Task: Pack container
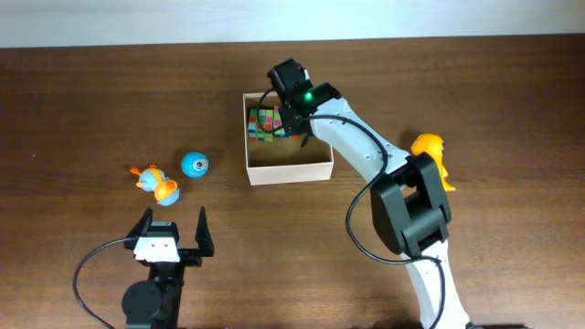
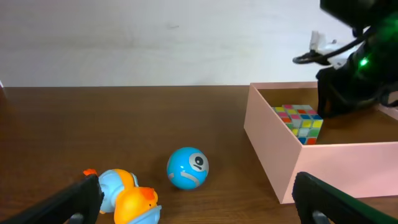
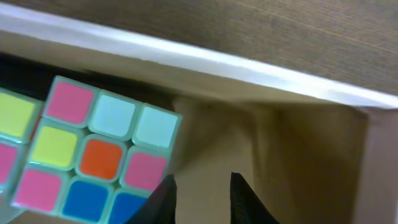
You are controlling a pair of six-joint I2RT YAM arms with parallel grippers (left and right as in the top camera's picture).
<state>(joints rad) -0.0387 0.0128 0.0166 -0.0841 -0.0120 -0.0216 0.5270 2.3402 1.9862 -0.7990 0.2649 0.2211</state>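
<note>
Right gripper (image 3: 203, 185): jaws parted by a narrow gap, nothing held, low over the floor of the container (image 1: 289, 172), just beside a colour cube (image 1: 265, 125) in its far left corner. Left gripper (image 1: 172, 228): jaws spread wide, empty, near the front edge of the table (image 1: 73, 110). Container sits mid-table. Ahead of the left gripper lie a blue ball (image 1: 193, 164) and an orange-and-blue duck toy (image 1: 157, 184), left of the container. A yellow duck (image 1: 434, 151) is partly hidden behind the right arm (image 1: 366, 151)

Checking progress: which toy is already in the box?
The multicoloured puzzle cube, inside the container; the blue ball, blue-orange duck and yellow duck lie outside.
</note>
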